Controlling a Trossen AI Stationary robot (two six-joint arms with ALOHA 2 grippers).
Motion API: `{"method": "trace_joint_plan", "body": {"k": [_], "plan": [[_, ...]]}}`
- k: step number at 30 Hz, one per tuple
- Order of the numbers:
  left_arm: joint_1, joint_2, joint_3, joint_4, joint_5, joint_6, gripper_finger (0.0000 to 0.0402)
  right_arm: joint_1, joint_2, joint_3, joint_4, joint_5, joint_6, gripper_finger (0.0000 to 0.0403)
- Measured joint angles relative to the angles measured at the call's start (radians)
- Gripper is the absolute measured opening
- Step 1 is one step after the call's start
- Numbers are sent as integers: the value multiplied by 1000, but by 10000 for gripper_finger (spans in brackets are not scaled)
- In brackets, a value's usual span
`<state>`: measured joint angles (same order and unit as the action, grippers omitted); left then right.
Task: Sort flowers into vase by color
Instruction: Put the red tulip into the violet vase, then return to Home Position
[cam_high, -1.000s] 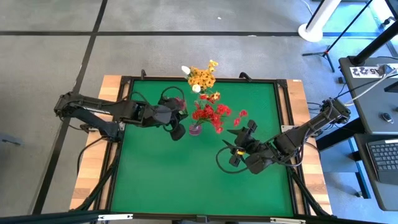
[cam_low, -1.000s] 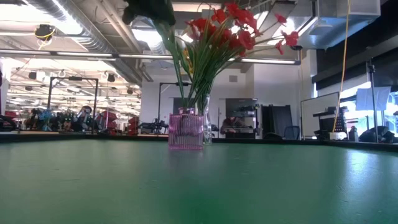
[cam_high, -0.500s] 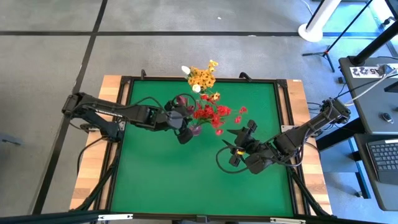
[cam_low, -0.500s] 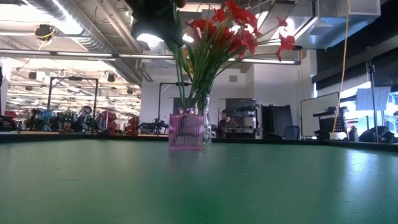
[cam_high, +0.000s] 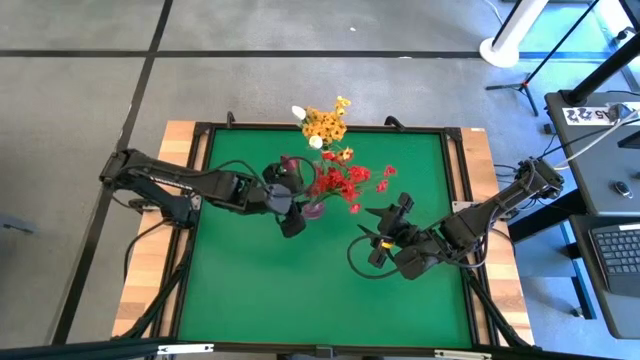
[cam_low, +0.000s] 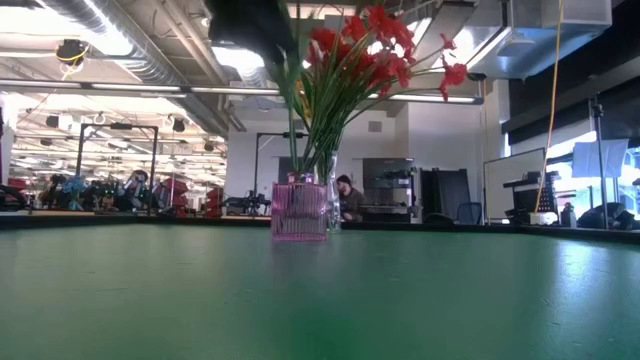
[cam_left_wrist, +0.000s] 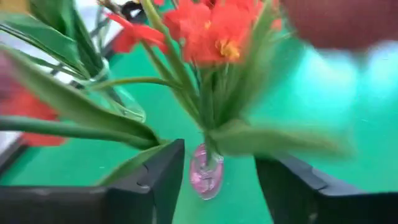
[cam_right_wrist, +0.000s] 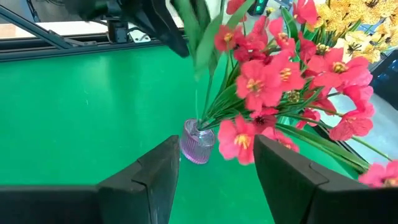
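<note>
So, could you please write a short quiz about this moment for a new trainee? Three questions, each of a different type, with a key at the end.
1. True or false: the pink vase stands upright on the green table.
2. Multiple choice: the left gripper is
A. above the pink vase, fingers apart
B. resting flat on the mat, far from any flower
C. over the yellow flowers
3. Fill in: the flowers in the pink vase are mostly ___ in colour.

Key:
1. True.
2. A. In the left wrist view the vase shows between the spread fingers, and nothing is pinched. The right gripper waits, open, on the table's right side.
3. Red.
</note>
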<state>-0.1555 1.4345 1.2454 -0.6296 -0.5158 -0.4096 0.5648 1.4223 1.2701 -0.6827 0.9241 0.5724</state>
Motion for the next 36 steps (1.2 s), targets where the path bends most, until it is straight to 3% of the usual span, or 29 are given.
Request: {"method": "trace_joint_plan", "body": {"k": [7, 12, 16, 19, 24, 31, 36], "plan": [[-63, 0, 141, -195, -67, -28, 237, 0, 0, 0, -1, 0, 0, 205], [-140, -4, 260, -371, -120, -76, 235, 0, -8, 0, -25, 14, -6, 205], [-251, -31, 322, -433, -245, -69, 220, 14, -48, 0, -23, 58, -44, 205], [-355, -83, 332, -433, -358, -32, 200, 21, -88, 0, -14, 90, -123, 204], [-500, -195, 301, -429, -466, -32, 144, 17, -165, 0, 11, 35, -277, 188], [-623, -360, 151, -400, -604, -89, 18, 17, -302, -89, 252, -151, -568, 98], [-665, -512, -42, -239, -634, -53, 4, -21, -483, -292, 518, -313, -710, 19]]}}
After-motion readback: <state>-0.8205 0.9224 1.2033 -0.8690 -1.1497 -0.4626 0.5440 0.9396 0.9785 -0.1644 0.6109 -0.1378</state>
